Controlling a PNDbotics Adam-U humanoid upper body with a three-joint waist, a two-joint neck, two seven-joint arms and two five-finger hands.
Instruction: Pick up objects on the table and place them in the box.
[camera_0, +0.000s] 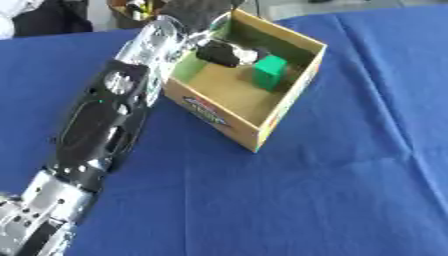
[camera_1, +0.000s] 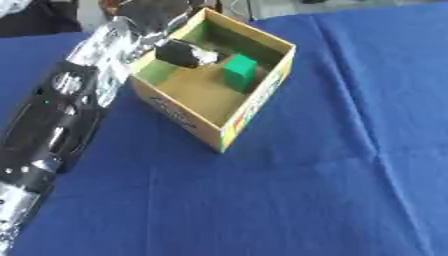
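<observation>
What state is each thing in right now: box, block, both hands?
box: open-topped, upright on the blue tablecloth.
green block: inside the box, resting on its floor near the far right wall.
left hand: reaching over the box's left wall, well higher than the block; whether its fingers are open or shut cannot be told.
right hand: not in view.

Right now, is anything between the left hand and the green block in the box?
Nothing shows between them. The left hand reaches over the box wall, well higher than the green block; only bare cardboard floor lies below, clearest in the left eye view.
</observation>
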